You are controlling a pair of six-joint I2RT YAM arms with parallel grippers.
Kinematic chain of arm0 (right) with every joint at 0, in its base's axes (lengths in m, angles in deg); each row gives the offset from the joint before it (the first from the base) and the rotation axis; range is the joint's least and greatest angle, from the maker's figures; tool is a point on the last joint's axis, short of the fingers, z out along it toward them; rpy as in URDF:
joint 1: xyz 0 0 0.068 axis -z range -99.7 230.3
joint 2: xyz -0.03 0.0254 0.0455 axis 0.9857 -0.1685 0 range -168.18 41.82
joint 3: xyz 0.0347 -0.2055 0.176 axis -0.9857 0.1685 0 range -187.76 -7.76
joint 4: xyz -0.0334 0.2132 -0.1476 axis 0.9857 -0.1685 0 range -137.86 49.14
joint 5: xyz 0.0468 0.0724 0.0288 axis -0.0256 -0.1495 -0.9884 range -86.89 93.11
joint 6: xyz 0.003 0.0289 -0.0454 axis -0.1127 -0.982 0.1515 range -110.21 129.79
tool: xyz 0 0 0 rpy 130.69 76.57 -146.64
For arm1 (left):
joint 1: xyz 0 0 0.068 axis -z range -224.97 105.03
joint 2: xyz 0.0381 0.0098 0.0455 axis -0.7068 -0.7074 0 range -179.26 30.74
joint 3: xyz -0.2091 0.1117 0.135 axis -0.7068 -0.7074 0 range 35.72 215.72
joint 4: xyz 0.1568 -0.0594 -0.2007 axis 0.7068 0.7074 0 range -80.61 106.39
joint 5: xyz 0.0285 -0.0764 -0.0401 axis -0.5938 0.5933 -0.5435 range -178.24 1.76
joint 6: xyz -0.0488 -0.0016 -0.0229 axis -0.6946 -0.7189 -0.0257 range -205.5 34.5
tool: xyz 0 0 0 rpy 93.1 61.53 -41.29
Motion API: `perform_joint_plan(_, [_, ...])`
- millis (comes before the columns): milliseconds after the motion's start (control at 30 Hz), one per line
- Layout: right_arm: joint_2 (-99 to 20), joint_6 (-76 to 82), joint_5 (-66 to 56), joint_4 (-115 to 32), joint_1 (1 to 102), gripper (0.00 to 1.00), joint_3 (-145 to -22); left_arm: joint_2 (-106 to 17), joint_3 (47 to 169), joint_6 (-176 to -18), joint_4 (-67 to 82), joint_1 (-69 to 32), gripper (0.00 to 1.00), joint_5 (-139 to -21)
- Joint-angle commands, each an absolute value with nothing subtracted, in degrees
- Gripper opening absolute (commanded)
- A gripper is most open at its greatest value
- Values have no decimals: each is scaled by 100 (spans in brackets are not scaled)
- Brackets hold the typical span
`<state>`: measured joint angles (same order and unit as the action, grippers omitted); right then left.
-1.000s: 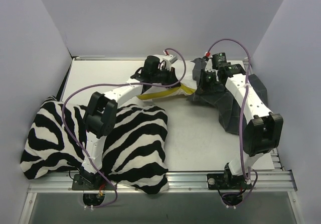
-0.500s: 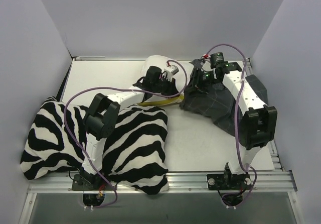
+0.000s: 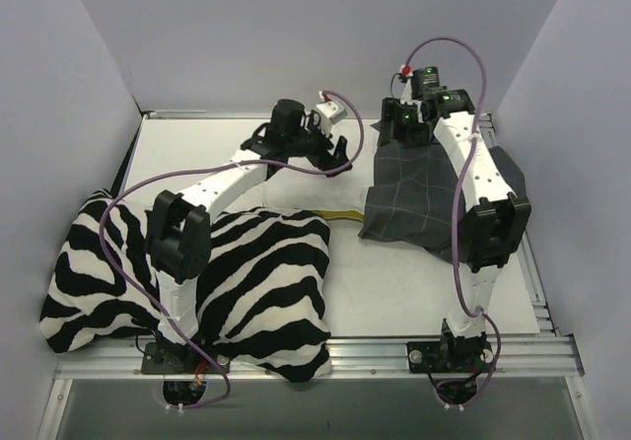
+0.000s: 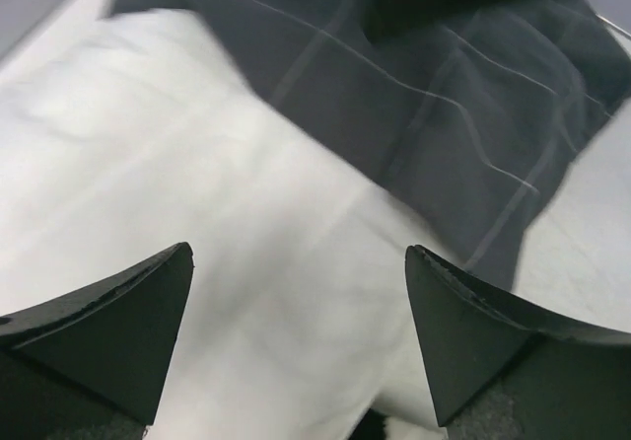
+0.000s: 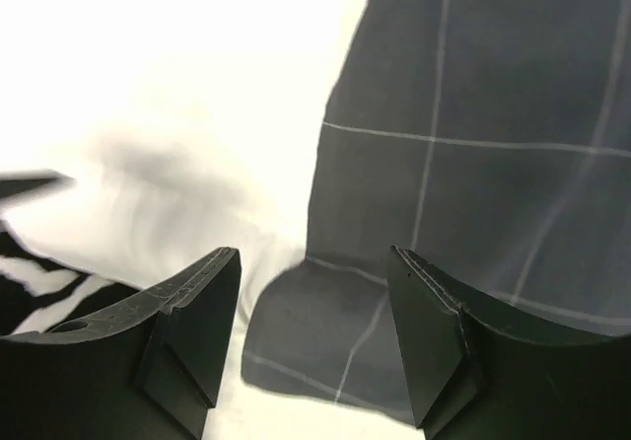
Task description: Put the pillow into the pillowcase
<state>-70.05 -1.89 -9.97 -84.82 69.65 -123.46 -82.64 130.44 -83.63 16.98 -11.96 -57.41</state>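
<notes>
The white pillow lies on the table with its yellow edge toward the front, and fills the left wrist view. The dark grey checked pillowcase lies to its right and overlaps the pillow's right end. My left gripper hovers open over the pillow, with nothing between its fingers. Near the pillowcase's back left corner, my right gripper hangs open and empty above the case's edge. That same view shows the pillowcase with the pillow to its left.
A large zebra-striped cushion covers the front left of the table, touching the pillow's front edge. White walls close in the back and both sides. The left arm reaches across the cushion.
Both grippers have opened and let go. The left one rose off the pillow. The right arm pulled up and back, and the pillowcase settled flatter on the table.
</notes>
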Motion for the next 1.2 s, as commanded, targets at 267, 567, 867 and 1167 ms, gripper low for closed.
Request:
perform_joint_plan(267, [-8675,486,294,-8472,6536,55,-13098,-9396,14787,-7724,3320,-2177,97,-7751])
perform_joint_plan(567, [-8431,548,-676,-8410,6343,7,-13169,-9845,14681,-8101,3487,-2379,71,-6787])
perform_joint_plan(867, [-8790,-83,-3474,-8287,5930,0,-13966,-9566,13909,-9515,1805,-2397,0,-4810])
perform_joint_plan(1167, [-8280,73,-3750,-7591,6140,0,-12731,-8747,12695,-10088,876,-2362,0,-4518])
